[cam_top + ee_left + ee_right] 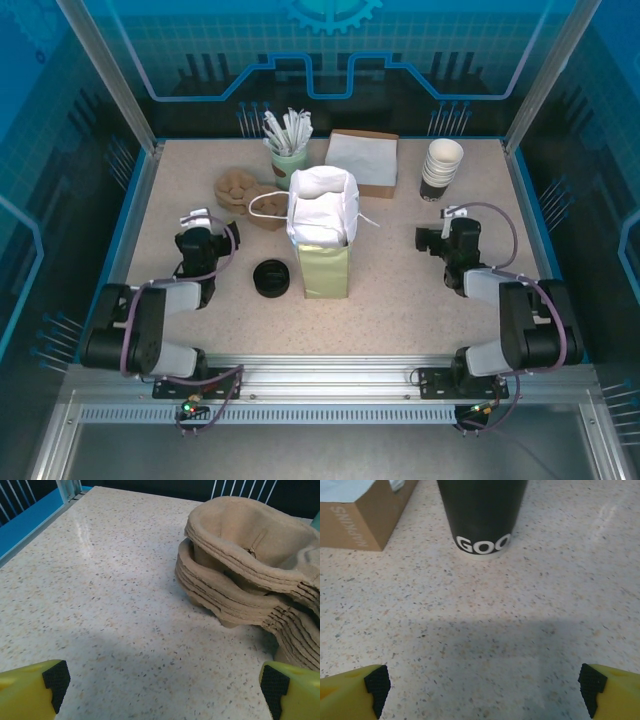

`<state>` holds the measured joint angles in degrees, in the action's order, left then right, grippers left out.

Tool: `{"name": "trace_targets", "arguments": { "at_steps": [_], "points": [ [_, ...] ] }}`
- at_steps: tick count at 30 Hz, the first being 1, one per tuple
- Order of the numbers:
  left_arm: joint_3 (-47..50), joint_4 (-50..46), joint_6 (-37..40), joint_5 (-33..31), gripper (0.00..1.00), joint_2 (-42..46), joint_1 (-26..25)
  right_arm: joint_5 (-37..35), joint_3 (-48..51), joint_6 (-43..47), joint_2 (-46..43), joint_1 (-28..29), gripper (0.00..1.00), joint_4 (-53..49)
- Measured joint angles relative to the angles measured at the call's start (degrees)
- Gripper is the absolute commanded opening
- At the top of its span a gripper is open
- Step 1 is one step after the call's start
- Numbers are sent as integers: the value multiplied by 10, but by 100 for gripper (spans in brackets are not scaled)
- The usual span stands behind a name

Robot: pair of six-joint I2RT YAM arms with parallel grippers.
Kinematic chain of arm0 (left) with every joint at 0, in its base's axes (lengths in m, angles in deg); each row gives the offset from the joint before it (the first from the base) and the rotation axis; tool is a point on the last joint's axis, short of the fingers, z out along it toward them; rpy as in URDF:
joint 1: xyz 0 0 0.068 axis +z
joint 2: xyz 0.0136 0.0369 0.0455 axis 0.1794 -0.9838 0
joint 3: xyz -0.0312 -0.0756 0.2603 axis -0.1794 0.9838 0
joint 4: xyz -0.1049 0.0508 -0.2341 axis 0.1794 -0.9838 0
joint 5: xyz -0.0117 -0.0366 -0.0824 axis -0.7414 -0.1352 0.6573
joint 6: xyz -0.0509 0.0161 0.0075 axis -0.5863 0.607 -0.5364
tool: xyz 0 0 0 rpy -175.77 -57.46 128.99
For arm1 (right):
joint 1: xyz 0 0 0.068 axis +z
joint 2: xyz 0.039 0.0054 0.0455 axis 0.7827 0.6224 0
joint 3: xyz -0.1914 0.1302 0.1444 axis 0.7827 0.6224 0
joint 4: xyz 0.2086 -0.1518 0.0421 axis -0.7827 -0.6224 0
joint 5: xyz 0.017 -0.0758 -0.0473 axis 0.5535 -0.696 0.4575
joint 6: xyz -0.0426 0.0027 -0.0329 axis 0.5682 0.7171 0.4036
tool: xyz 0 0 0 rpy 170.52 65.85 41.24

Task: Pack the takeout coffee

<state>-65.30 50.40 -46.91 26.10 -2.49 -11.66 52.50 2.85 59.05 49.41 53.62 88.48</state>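
Observation:
The takeout coffee with its black lid is hidden or out of view. The paper bag (322, 232) stands upright mid-table, its white top open and a handle hanging left. My left gripper (199, 219) (162, 686) rests low over bare table left of the bag, open and holding nothing; its yellow fingertips (47, 684) are spread wide. My right gripper (450, 216) (485, 689) sits right of the bag, also open and holding nothing, pointing at the base of the cup stack (482, 515).
Stacked brown pulp cup carriers (248, 195) (250, 570) lie just ahead of the left gripper. A low black stack of lids (271, 277) sits left of the bag. At the back are a green cup of stirrers (288, 150), a napkin box (362, 160) (362, 515) and lidless cups (441, 168).

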Motion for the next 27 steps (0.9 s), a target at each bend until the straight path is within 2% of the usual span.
{"name": "trace_targets", "arguments": {
  "at_steps": [3, 7, 27],
  "points": [
    [11, 64, 10, 19, 99, -42, 0, 25, 8, 21, 19, 6, 100, 63],
    [18, 86, 15, 34, 99, -55, 0, 43, 11, 36, 32, 9, 100, 91],
    [2, 82, 26, 45, 99, -55, 0, 52, 11, 42, 32, 9, 100, 118]
  ]
}}
